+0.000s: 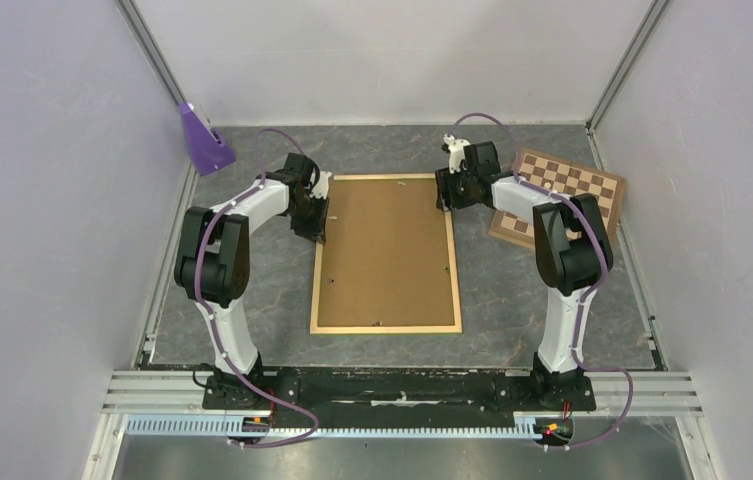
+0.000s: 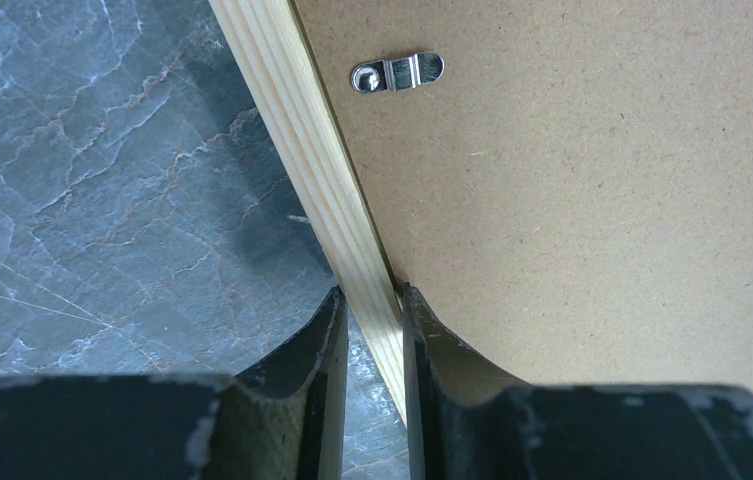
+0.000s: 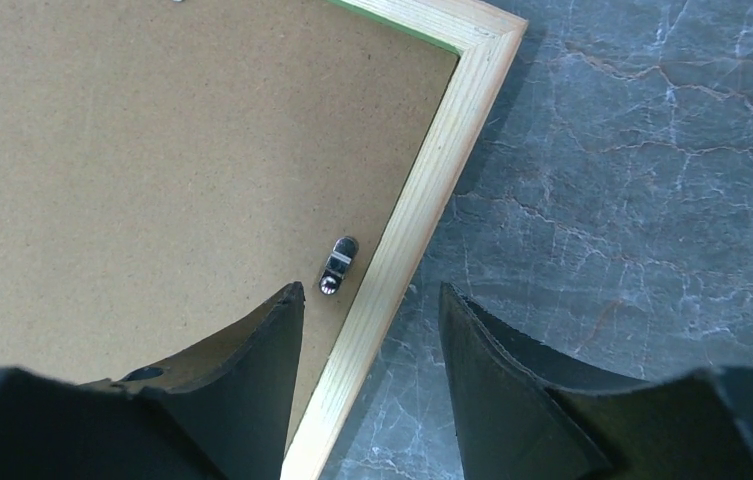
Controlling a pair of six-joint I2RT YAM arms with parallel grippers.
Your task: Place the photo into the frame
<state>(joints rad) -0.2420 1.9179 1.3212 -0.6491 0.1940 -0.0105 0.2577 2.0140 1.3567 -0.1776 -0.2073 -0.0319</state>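
a green sliver shows inside the rail of the face-down frame [image 3: 422, 200].

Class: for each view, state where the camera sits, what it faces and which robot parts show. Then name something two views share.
Top external: above and behind the bases, looking down on the left arm, right arm and frame.
Left wrist: on the left arm, looking down past the left tool, pinching the frame's rail.
Right wrist: on the right arm, looking down past the right tool, open astride the opposite rail.
Shared: both wrist views show the backing panel.
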